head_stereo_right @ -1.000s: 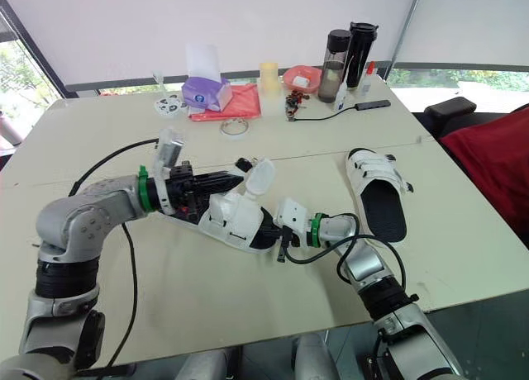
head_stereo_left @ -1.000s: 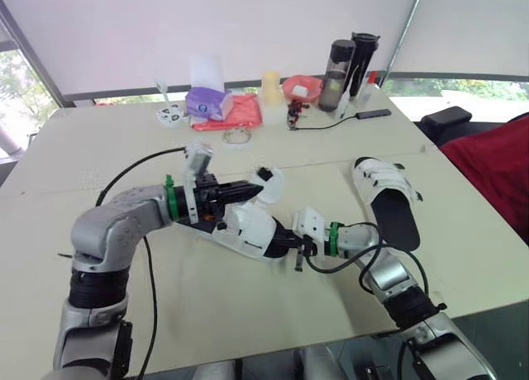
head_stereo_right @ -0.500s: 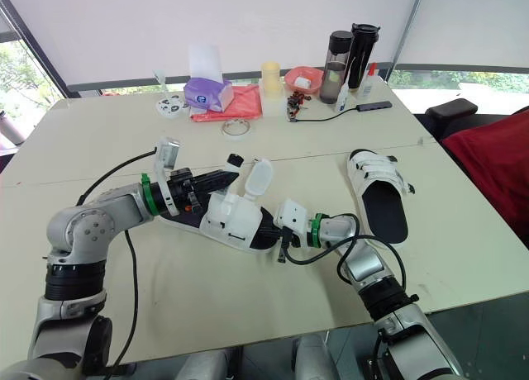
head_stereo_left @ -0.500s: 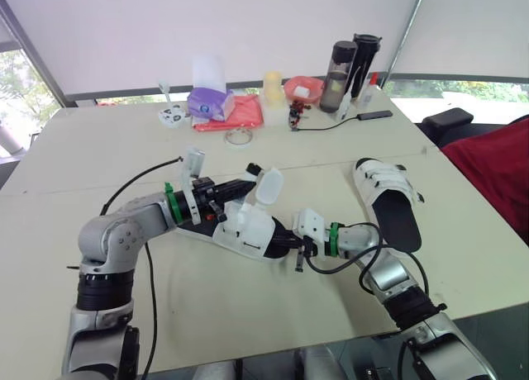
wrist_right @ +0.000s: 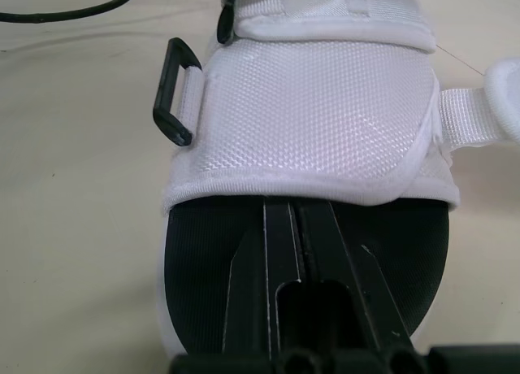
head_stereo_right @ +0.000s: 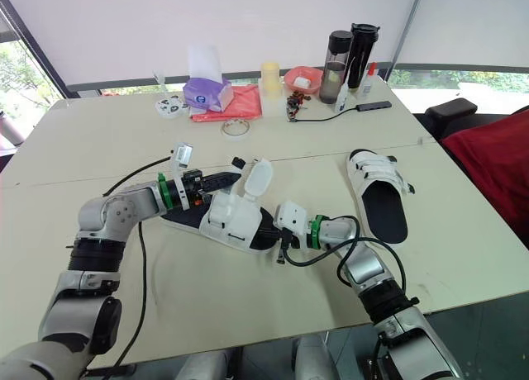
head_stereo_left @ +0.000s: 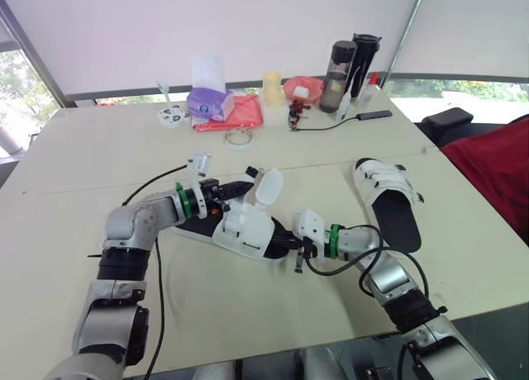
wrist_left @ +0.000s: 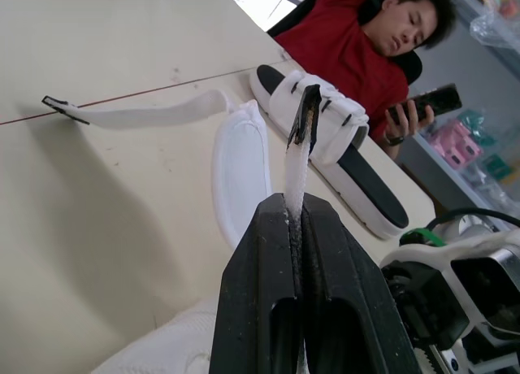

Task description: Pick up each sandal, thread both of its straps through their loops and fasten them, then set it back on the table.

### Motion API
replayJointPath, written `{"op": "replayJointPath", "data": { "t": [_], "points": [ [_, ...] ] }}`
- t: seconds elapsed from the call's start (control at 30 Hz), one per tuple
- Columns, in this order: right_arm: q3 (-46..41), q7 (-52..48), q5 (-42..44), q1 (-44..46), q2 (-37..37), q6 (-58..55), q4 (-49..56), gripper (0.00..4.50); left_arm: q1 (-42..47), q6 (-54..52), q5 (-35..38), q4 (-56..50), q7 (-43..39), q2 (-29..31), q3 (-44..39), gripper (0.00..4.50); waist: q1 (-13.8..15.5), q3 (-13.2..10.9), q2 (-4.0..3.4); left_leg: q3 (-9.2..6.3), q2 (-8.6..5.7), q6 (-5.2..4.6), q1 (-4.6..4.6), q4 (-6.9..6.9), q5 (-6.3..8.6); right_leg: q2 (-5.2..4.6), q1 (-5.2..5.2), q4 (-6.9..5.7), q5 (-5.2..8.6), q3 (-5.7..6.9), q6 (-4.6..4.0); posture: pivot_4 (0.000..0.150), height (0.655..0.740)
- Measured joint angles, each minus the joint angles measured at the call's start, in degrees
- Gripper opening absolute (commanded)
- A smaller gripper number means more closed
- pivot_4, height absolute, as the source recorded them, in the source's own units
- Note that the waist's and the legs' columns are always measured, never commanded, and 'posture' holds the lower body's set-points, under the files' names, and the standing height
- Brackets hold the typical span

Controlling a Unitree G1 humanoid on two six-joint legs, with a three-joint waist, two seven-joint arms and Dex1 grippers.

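One white sandal (head_stereo_left: 244, 231) sits mid-table, straps undone, one flap raised; the other sandal (head_stereo_left: 388, 197) lies flat, strapped.

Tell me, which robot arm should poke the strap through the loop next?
Left, most likely. The left end effector is shut on the white strap, ready to guide it to the black loop. The right end effector lies shut on the sole of the sandal, steadying it.

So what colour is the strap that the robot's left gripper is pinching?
The strap is white with a black tip, clearest in the left wrist view.
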State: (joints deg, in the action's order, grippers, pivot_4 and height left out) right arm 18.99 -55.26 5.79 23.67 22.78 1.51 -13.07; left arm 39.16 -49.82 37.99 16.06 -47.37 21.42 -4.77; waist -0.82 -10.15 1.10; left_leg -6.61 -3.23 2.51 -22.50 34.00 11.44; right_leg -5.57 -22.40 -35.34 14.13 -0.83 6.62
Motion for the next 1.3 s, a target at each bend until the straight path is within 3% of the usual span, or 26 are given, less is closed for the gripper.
{"op": "replayJointPath", "data": {
  "t": [0.47, 0.87, 1.03, 1.3],
  "points": [
    [-0.02, 0.5, -0.07, -0.34, -0.04, -0.19, 0.52, 0.0, 3.25, -1.68, 4.08, 5.41, -1.36, -4.57, -5.92, 0.06, -0.04, -0.01, 0.02, -0.01, 0.01, 0.0, -0.01, 0.0, 0.0, 0.0, -0.01, 0.0, 0.03, 0.01, 0.09, 0.15, 0.74],
    [0.08, 0.48, -0.1, -0.28, -0.23, -0.23, 0.57, 0.0, 1.03, -8.11, 10.35, -3.67, -4.79, -3.64, -6.8, 0.06, -0.15, -0.02, 0.03, -0.01, 0.01, 0.04, -0.03, -0.02, 0.02, 0.0, -0.03, 0.01, 0.02, 0.0, 0.05, 0.15, 0.74],
    [0.07, 0.47, -0.41, -0.18, -0.21, -0.23, 0.54, 0.0, 1.18, -7.15, 9.79, -2.89, -3.62, -4.15, -6.75, 0.06, -0.1, -0.02, 0.03, 0.0, 0.01, 0.04, -0.02, -0.01, 0.03, 0.0, -0.01, 0.02, 0.04, 0.0, 0.07, 0.15, 0.74],
    [0.15, 0.44, -0.55, -0.16, -0.46, -0.23, 0.53, 0.0, 4.02, -0.84, 4.34, 7.11, -3.37, -5.08, -4.9, 0.06, -0.07, -0.01, 0.03, 0.01, -0.02, 0.04, -0.02, -0.01, 0.03, 0.0, -0.01, 0.03, 0.03, 0.0, 0.06, 0.15, 0.74]
  ]
}}
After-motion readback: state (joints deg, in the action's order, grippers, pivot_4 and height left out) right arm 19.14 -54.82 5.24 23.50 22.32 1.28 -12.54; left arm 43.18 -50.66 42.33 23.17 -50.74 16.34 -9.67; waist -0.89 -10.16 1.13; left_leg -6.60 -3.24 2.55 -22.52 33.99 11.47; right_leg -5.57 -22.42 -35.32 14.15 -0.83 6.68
